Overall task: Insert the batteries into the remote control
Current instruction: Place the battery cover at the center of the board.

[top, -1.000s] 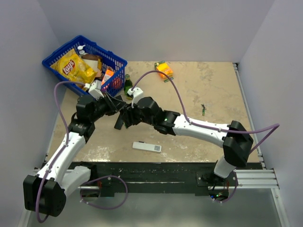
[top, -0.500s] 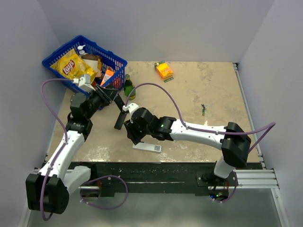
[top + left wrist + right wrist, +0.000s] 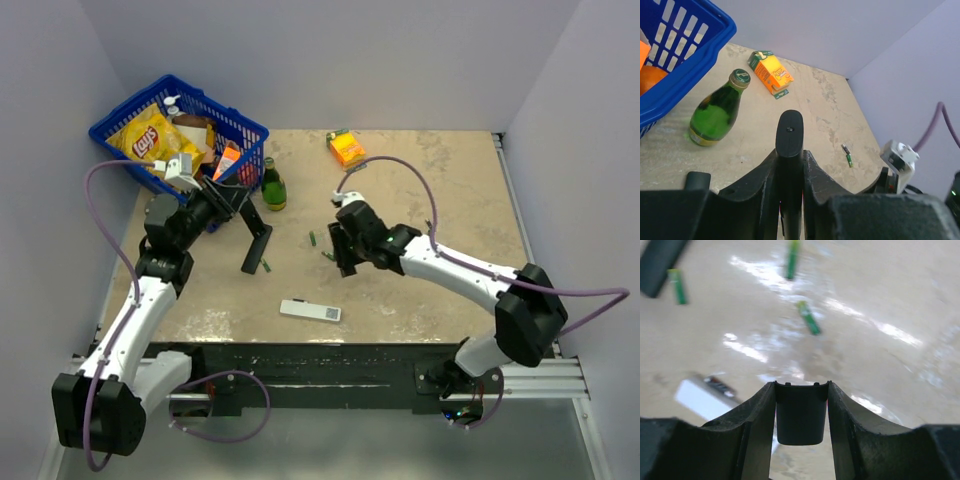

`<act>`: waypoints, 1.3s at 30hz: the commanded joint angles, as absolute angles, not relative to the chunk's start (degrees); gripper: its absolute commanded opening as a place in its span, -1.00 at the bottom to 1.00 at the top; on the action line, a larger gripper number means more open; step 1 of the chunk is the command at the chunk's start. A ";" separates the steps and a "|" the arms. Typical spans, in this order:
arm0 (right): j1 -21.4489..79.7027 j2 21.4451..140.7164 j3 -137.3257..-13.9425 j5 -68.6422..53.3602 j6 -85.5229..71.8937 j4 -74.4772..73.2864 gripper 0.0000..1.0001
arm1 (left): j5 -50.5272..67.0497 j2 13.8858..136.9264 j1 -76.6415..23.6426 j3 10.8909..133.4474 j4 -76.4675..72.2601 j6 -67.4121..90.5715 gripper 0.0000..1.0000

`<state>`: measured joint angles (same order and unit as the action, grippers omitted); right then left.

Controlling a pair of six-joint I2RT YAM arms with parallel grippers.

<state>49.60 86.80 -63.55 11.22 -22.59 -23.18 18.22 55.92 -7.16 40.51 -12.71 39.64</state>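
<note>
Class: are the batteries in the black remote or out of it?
Out: batteries lie loose on the table apart from the remote control, which the left gripper holds.

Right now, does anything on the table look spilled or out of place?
Yes. The batteries lie scattered loose on the table: three around the middle, one battery apart toward the right side.

Left claw [image 3: 790,159], arm bent forward, clamps the remote control [image 3: 789,131]; right claw [image 3: 801,388], arm stretched inward, pinches a black piece [image 3: 801,416].
</note>
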 commanded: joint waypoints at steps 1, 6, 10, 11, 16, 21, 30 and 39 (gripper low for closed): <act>43.00 83.24 -57.85 12.66 -24.70 -26.19 -0.71 | 22.57 53.62 -7.12 43.42 -14.85 34.99 -1.00; 38.50 85.51 -55.28 14.24 -24.70 -26.89 -0.71 | 25.92 50.02 -7.12 42.54 -13.54 30.34 -1.00; 37.53 89.20 -54.84 13.98 -24.17 -25.75 -0.69 | 28.03 47.03 -7.12 40.26 -11.78 27.69 -1.00; 37.36 90.78 -54.76 13.80 -24.08 -25.58 -0.69 | 28.12 46.41 -7.12 39.99 -10.56 27.08 -1.00; 36.83 94.04 -53.88 13.01 -23.82 -24.00 -0.68 | 26.99 44.38 -7.12 39.29 -7.21 24.43 -1.00; 36.74 95.54 -53.79 13.01 -23.82 -23.55 -0.50 | 27.33 44.74 -7.12 39.03 -7.65 24.61 -1.00; 36.74 93.61 -53.44 12.57 -23.73 -23.91 0.12 | 28.04 45.09 -7.12 38.50 -8.17 24.78 -1.00; 36.74 86.58 -54.93 13.62 -23.29 -26.98 0.90 | 28.91 45.44 -7.12 38.23 -8.79 25.22 -1.00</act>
